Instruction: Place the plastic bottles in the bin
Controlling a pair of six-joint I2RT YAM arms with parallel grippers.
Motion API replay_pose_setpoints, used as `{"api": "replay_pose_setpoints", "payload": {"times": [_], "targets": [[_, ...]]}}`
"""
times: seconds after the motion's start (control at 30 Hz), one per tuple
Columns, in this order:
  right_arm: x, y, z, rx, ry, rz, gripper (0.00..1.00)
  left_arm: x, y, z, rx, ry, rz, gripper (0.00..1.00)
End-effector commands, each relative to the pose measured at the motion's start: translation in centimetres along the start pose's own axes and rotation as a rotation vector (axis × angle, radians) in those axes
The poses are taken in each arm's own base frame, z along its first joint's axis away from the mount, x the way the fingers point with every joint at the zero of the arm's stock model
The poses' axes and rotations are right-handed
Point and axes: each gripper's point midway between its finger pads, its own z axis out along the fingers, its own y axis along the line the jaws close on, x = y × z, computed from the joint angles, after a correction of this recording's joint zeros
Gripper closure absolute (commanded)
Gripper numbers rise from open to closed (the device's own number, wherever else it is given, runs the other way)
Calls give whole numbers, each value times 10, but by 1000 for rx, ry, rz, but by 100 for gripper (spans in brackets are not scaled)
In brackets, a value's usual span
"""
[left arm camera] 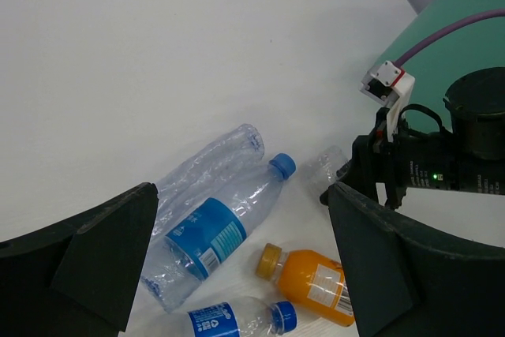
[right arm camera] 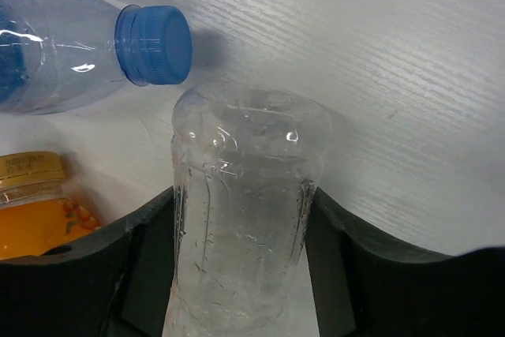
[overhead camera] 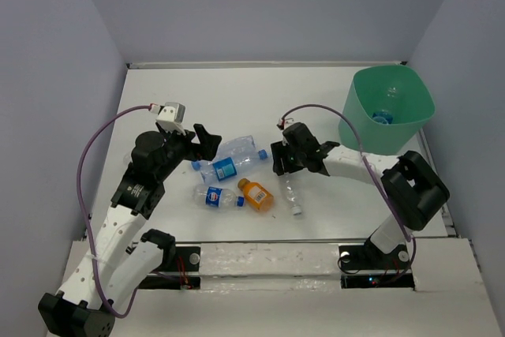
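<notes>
Your left arm reaches inward, the left end effector [overhead camera: 207,141] spread wide and holding nothing. Your right arm bends back at the elbow, the right end effector [overhead camera: 286,166] clamped around a clear bottle [right arm camera: 245,195].

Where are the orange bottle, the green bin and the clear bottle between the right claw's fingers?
orange bottle [left arm camera: 304,272]: left wrist view, on its orange body.
bin [overhead camera: 390,138]: top external view, on its outer near wall.
clear bottle [right arm camera: 245,219]: right wrist view, on the middle of its body.
</notes>
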Motion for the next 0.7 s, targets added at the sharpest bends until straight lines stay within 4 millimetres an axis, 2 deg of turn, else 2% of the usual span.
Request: {"api": "replay_pose_setpoints", "payload": {"times": [0.0, 0.07, 0.1, 0.17, 0.2, 0.23, 0.27, 0.33, 0.37, 0.4, 0.43, 0.47, 0.5, 0.53, 0.6, 0.67], "targets": [[-46, -4, -31, 60, -151, 8, 44, -28, -5, -5, 2, -75, 11, 1], [-60, -6, -49, 73, -199, 3, 50, -27, -2, -5, -17, -75, -1, 1], [-78, -4, -72, 73, -258, 8, 50, -27, 0, -4, -28, -74, -10, 1], [-102, -10, -100, 119, -348, 0, 53, -28, 0, -3, -31, -78, -34, 1], [-133, -6, -137, 116, -459, 12, 54, -27, -4, -3, -11, -74, -48, 1], [-150, -8, -158, 137, -525, 17, 54, -27, -7, -2, 4, -73, -64, 1], [-170, -22, -184, 227, -612, 26, 56, -26, -11, 0, 23, -72, -96, 1], [-207, -35, -234, 309, -770, 58, 57, -23, -16, 1, 47, -54, -132, 1], [-233, -52, -279, 385, -885, 82, 58, -21, -17, 1, 49, -42, -146, 1], [-250, -59, -307, 405, -982, 110, 59, -19, -18, 0, 46, -33, -175, 1], [-260, -71, -329, 438, -1040, 122, 59, -17, -17, -1, 37, -20, -191, 1], [-272, -99, -361, 525, -1106, 148, 59, -12, -16, -6, 17, 5, -228, 1], [-277, -113, -376, 571, -1136, 173, 59, -10, -14, -9, 2, 13, -230, 1], [-280, -127, -387, 618, -1155, 201, 59, -8, -13, -12, -18, 20, -276, 1], [-280, -172, -408, 822, -1169, 239, 59, 1, -7, -23, -65, 33, -328, 1], [-273, -197, -410, 926, -1146, 256, 59, 10, -3, -31, -101, 40, -410, 1]]}}
